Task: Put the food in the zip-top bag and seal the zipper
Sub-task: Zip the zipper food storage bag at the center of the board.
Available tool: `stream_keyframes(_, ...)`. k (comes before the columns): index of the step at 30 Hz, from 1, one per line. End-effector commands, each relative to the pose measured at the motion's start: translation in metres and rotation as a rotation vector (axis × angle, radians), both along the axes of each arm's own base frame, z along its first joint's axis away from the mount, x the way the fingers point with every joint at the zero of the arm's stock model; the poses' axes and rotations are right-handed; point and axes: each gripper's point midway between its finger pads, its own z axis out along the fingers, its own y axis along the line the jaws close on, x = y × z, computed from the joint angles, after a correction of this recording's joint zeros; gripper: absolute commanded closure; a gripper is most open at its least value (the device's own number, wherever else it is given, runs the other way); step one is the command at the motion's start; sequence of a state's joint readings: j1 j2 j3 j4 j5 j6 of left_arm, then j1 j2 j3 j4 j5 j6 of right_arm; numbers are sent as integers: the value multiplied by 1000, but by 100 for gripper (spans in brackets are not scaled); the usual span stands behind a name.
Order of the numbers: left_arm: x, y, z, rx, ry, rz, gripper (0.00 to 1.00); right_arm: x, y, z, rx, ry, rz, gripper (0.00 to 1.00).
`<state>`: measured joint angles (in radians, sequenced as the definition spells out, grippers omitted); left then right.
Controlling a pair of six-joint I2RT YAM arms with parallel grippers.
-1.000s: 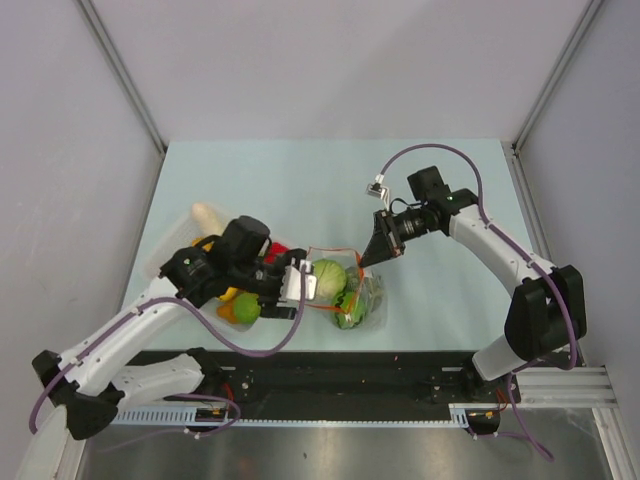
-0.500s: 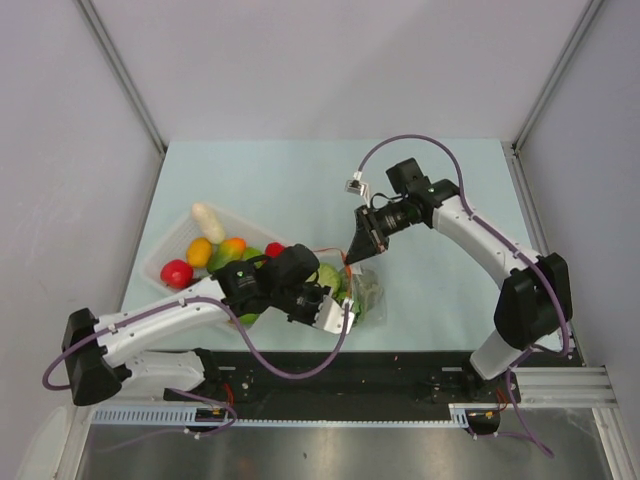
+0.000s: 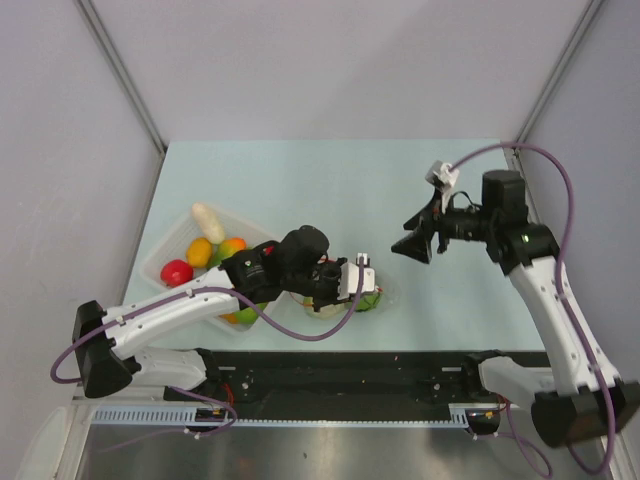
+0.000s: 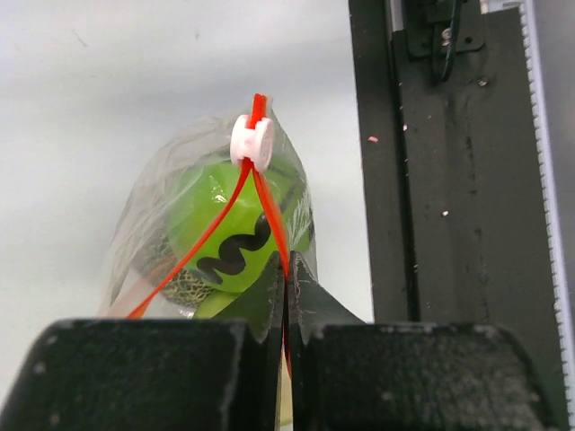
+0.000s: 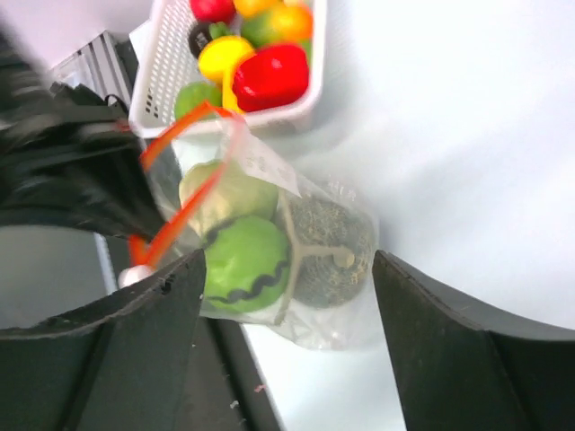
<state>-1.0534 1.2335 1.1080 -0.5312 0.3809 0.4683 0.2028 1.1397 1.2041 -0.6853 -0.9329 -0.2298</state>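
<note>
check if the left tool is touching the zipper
Touching. The left wrist view shows the left tool shut on the zipper, with the orange strip pinched between its tips just below the white end piece.

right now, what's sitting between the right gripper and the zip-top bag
Nothing: in the top view only bare table separates the open right gripper from the zip-top bag, which the left gripper pinches at its zipper.

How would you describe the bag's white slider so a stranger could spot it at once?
At the near edge of the table lies a clear bag of green food, pinched by the left gripper. Along its mouth runs a red zipper. The slider sits on it just beyond the grip: small, white and spool-shaped, unlike the thin red strip.
</note>
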Motion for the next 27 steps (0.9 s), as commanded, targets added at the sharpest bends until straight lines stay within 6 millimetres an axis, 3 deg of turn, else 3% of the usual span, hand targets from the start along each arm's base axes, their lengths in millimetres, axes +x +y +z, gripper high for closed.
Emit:
stream_keyframes(1,-1,-26,42,-141,53,-18,100,-28,-5,8,-14,-265,39,25)
stream_keyframes(8,-1,-24,47,-129,108,-69,100,-67,17,-14,-57,-389,156,28)
stream_keyframes(17,-13,-17,46,-114,97,-155,100,-66,36,-28,-76,-432,215,32)
stream_keyframes(27,-4,-19,41,-95,84,-126,100,-83,46,-35,-102,-413,294,64)
